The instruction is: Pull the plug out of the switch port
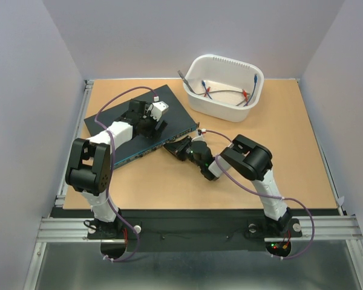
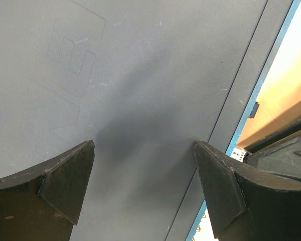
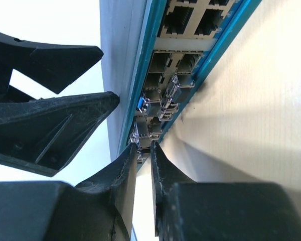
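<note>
The switch (image 1: 180,118) lies flat on the desk (image 1: 260,157), toward the left and set at an angle, with its blue-tinted port edge facing the near side. A white tub (image 1: 221,107) holding loose cables (image 1: 230,92) stands apart from it at the far right. The left end effector (image 2: 144,150) hovers low over the switch's dark top panel. Its two fingers (image 2: 65,186) are spread wide with nothing between them but bare casing, and the blue edge strip runs just beyond the right finger. The right end effector (image 3: 144,146) is pressed up against the port face near the switch's right end. Its fingers (image 3: 120,170) are drawn almost together, leaving only a thin slit. The tips sit on either side of a small metallic plug (image 3: 141,139) seated in the row of sockets, just below a blue-tabbed one. From the right wrist view it cannot be told whether the pads actually clamp the plug or merely flank it. The plug is in its port, and the switch body rests level on the desk.
</note>
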